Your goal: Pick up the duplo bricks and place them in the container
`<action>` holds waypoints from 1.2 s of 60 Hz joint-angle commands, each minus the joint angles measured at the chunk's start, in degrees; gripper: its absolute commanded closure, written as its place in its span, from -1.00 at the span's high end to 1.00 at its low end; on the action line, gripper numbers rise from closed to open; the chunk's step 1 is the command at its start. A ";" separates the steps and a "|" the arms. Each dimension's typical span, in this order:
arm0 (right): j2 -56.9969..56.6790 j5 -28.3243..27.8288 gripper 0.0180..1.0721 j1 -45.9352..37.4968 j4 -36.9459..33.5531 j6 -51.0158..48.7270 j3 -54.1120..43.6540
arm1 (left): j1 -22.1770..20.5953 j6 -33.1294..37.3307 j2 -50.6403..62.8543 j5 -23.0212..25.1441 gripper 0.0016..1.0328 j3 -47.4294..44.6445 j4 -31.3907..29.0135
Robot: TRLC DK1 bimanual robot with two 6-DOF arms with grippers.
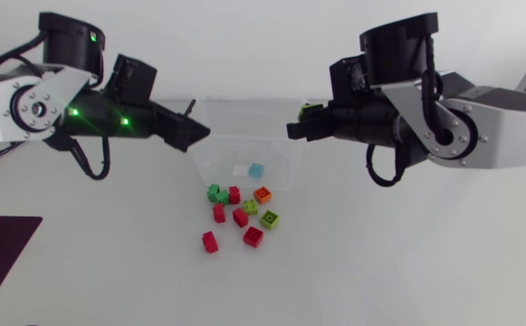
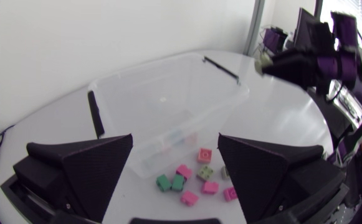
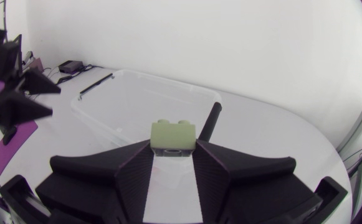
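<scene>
One pale green duplo brick (image 3: 173,137) is pinched in my right pincer (image 3: 173,148), a finger pressed on each end, so its long axis runs across the fingers with the studs up. In the head view it sits at upper centre, right at the right-hand rim of the clear plastic container (image 1: 244,145). The tub's opening lies ahead of and below the pincer, toward frame left. I judge a short reach inward comes before letting go.

My left pincer (image 1: 186,132) is spread and empty at the container's left rim. The right arm is plainly the one placed for this drop.

Only the head and left wrist views show the loose bricks (image 1: 241,215), red, green and orange, on the table just below the tub. The head view also shows a light blue brick (image 1: 256,170) already inside. The right wrist view shows none of these.
</scene>
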 commanded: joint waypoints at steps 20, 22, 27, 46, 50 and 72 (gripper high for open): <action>14.39 -0.79 -0.60 -0.86 1.23 -1.99 13.37 | -4.92 18.67 0.79 0.94 0.86 -14.92 -2.75; 15.18 -0.79 -0.58 -0.86 1.23 -2.08 14.07 | -5.27 19.28 0.88 0.85 0.86 -15.19 -2.93; 18.79 -0.79 -0.52 -1.13 1.32 -2.69 17.24 | -5.71 21.04 2.02 0.59 0.86 -15.10 -4.86; 24.59 -0.08 0.42 -2.09 1.14 -3.22 22.07 | -8.61 26.49 7.47 -1.70 0.85 -16.33 -8.64; 21.60 -0.08 0.54 -2.09 1.32 -3.66 19.61 | -9.14 27.19 9.14 -2.58 0.83 -16.15 -8.55; -0.20 -5.97 0.72 1.95 -0.26 -6.03 0.98 | -9.05 27.72 15.73 -3.98 0.76 -13.69 -5.83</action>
